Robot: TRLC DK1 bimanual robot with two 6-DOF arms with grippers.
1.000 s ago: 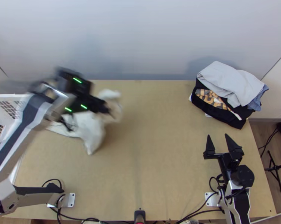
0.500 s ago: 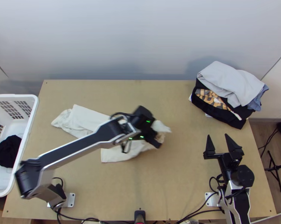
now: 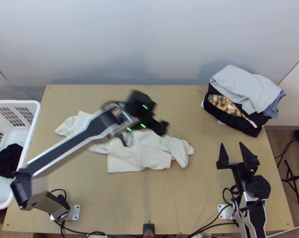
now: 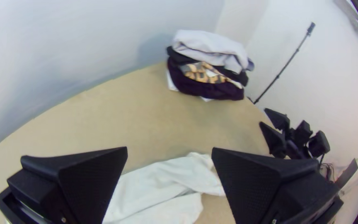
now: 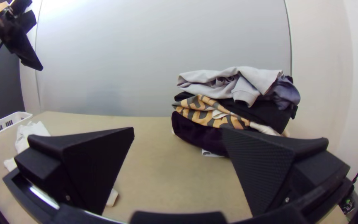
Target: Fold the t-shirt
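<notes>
Well, white basket (image 3: pixel 33 123): at the left edge of the top view, with a bunched black cloth (image 3: pixel 7 160) inside it, low in the frame's left side.
White t-shirt (image 3: pixel 141 154): rumpled on the light wooden table (image 3: pixel 197 198), from left of centre to just past the middle of the top view, its upper part crossed by my left arm; a narrower part of the cloth sits farther up and left.
Left gripper (image 3: pixel 162 127): over the shirt near the middle of the top view, somewhat blurred there, but my left wrist view has its two fingers standing wide apart, gripping nothing, with the shirt on the table beyond.
Right gripper (image 3: pixel 232 144): at the lower right of the top view, fingers spread, nothing held, well apart from the shirt.
Clothes stack (image 3: pixel 244 89): upper right of the top view, light grey garment on top, patterned and dark ones under it.
Wrist extras: the left one gives me a thin black pole (image 4: pixel 286 66) at upper right; the right one gives me the stack side-on, layer by layer, and the left gripper raised clear of the table at upper left.
</notes>
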